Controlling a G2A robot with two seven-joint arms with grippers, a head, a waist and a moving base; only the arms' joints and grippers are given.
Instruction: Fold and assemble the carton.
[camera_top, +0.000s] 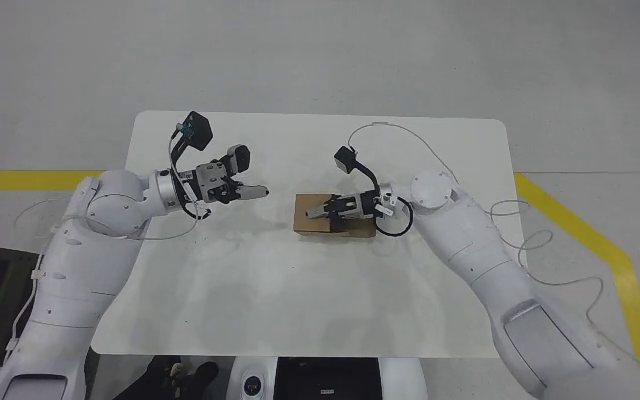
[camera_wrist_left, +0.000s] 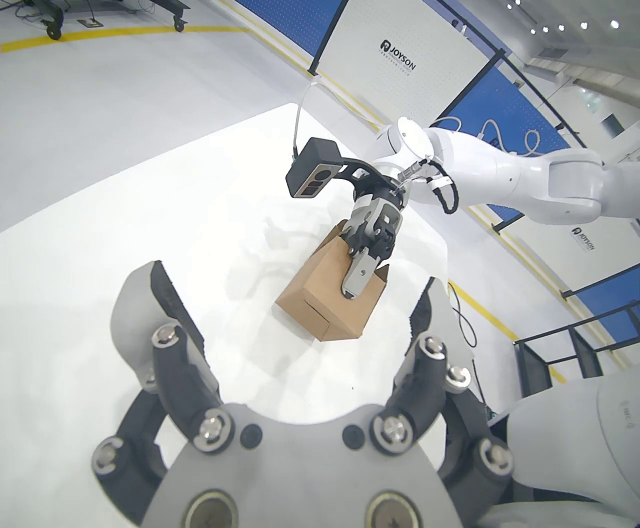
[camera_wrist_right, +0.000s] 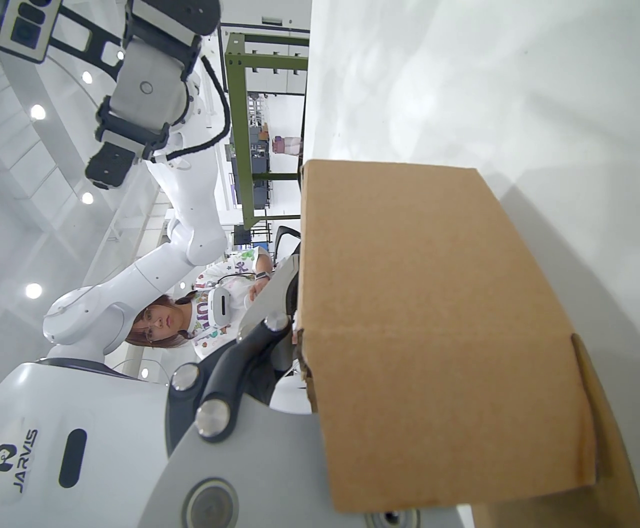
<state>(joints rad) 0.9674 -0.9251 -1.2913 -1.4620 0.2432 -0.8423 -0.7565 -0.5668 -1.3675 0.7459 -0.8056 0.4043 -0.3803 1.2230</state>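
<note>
White desk is the biggest thing here. The brown cardboard carton lies on it roughly in the middle, a bit toward the right arm's side. It's popped up into a box shape. From the left wrist view, the end facing the left arm looks folded shut and the end facing the right arm is open.

Right gripper comes at the carton from that open end. Its fingers look clamped on the upper wall: one finger lies flat on the outside, and the other is hidden behind cardboard, presumably inside. So I'd call it a narrow pinch on one panel, not a grab around the whole box.

Left gripper hangs above the desk, well apart from the carton. Its fingers are spread wide, holding nothing, and point at the closed end.

My guess is we're past halfway, with the open end left to tuck.

What worries me is that the box is held by one thin wall only. If the left arm pushes on it, the carton could pivot around that pinch or slide on the smooth desk. Lever too hard and the wall creases, or the box collapses flat. Also, the small flap sticking up right beside the right fingers could get trapped under them and fold the wrong way.
</note>
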